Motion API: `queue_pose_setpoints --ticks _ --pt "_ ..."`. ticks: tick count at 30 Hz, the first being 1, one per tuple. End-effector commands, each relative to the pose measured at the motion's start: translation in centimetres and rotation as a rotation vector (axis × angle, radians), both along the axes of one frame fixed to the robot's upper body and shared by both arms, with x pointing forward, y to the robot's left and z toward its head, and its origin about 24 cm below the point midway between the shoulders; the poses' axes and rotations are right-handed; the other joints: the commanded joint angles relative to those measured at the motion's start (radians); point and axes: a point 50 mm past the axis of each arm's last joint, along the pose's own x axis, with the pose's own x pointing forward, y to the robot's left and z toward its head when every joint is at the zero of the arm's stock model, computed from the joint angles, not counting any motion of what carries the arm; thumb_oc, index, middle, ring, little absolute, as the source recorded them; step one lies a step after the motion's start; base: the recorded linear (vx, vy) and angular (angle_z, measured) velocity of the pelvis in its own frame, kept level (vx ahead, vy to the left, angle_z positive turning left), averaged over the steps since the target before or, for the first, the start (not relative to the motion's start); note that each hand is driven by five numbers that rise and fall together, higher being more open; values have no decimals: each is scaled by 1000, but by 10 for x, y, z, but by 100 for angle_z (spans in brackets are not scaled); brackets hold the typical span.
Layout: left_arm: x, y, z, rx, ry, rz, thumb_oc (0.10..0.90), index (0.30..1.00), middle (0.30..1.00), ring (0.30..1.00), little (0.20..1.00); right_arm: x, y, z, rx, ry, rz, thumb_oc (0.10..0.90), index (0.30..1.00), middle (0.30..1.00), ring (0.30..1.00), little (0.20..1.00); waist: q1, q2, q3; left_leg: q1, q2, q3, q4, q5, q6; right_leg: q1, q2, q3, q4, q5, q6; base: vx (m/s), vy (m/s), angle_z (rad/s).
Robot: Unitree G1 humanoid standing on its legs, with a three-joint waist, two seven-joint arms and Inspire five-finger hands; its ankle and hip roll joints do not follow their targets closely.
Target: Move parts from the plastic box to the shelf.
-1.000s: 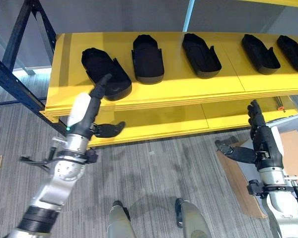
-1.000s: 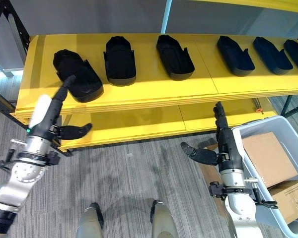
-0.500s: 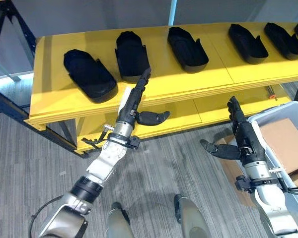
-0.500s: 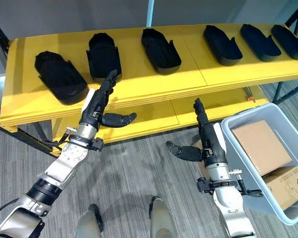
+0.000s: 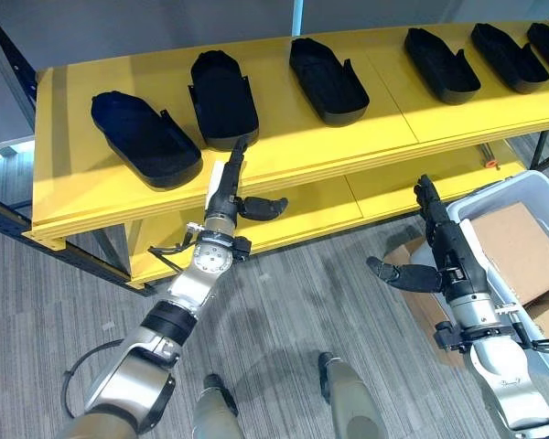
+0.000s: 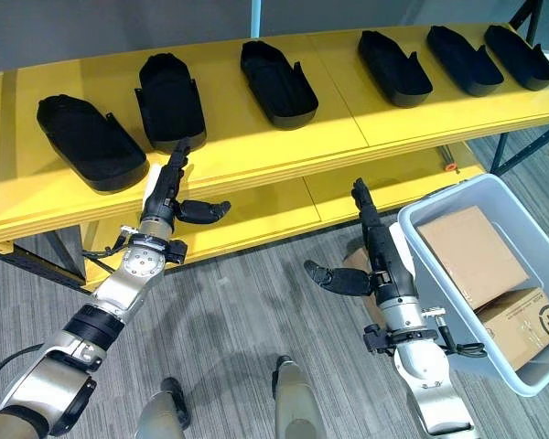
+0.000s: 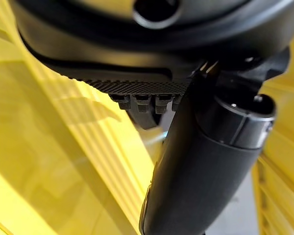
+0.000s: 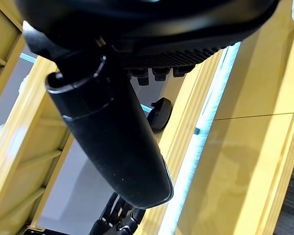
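Note:
Several black shoe-shaped parts lie in a row on the yellow shelf (image 5: 375, 128); the leftmost part (image 5: 145, 137) and the second part (image 5: 223, 87) are nearest my left hand. My left hand (image 5: 221, 194) is open and holds nothing. Its straight fingers point up at the shelf's front edge just below the second part, with the thumb (image 7: 201, 166) spread sideways. My right hand (image 5: 450, 261) is also open and bare, held upright beside the grey plastic box (image 6: 444, 196) at the right. Its thumb (image 8: 112, 142) sticks out to the left.
Two brown cardboard boxes (image 6: 467, 251) (image 6: 522, 320) lie in the plastic box. A flat cardboard sheet (image 5: 421, 302) lies on the carpet under my right hand. A lower yellow shelf board (image 5: 329, 206) runs beneath the top one. A dark blue rack post (image 5: 9, 55) stands at the left.
The camera has swung right. My left hand has left the leftmost part and moved right to the shelf's front edge, below the second part. My right hand has stayed open near the box.

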Motion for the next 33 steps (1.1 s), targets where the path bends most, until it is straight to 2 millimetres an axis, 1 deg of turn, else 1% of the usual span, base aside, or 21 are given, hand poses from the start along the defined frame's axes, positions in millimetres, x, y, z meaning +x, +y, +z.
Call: queue_pose_setpoints --ticks 1,8,9,10,15,23,26,33 --pt "14 -9 64 37 -240 3 900 1000 1000 1000 1000 -8 5 53 -5 -287 59 900 1000 1000 1000 1000 1 0 -67 10 50 -35 -43 57 33 60 -22 -4 -46 77 -6 0 0 0" --pt "16 16 60 86 -219 111 900 1000 1000 1000 1000 -10 1 54 -4 -293 53 900 1000 1000 1000 1000 4 -3 -60 1 49 -40 -33 55 33 59 -21 -7 -40 76 -5 1 1 1" --pt "16 23 60 101 -218 137 900 1000 1000 1000 1000 -11 0 54 -4 -293 49 900 1000 1000 1000 1000 6 -6 -59 1 48 -41 -33 54 33 60 -22 -8 -41 75 -5 7 3 3" --pt "16 23 60 101 -218 137 900 1000 1000 1000 1000 -11 0 54 -4 -293 49 900 1000 1000 1000 1000 6 -6 -59 1 48 -41 -33 54 33 61 -22 -8 -41 75 -5 0 0 0" --pt "14 38 62 120 -225 190 900 1000 1000 1000 1000 -12 -3 54 -5 -294 39 900 1000 1000 1000 1000 10 -8 -61 0 46 -42 -35 52 33 60 -23 -11 -43 77 -3 0 0 0" --pt "14 60 69 207 -230 264 900 1000 1000 1000 1000 -15 -7 53 -14 -281 37 900 1000 1000 1000 1000 10 -10 -65 -6 46 -45 -22 47 33 57 -24 -11 -38 76 -3 0 0 0" --pt "13 69 69 232 -222 290 900 1000 1000 1000 1000 -16 -8 54 -10 -283 36 900 1000 1000 1000 1000 12 -12 -64 -7 46 -44 -21 46 33 59 -25 -10 -41 76 -1 0 0 0" --pt "11 83 66 266 -199 326 900 1000 1000 1000 1000 -17 -10 54 -14 -283 30 900 1000 1000 1000 1000 15 -11 -65 -12 44 -46 -15 44 34 57 -25 -7 -38 75 0 0 0 0"
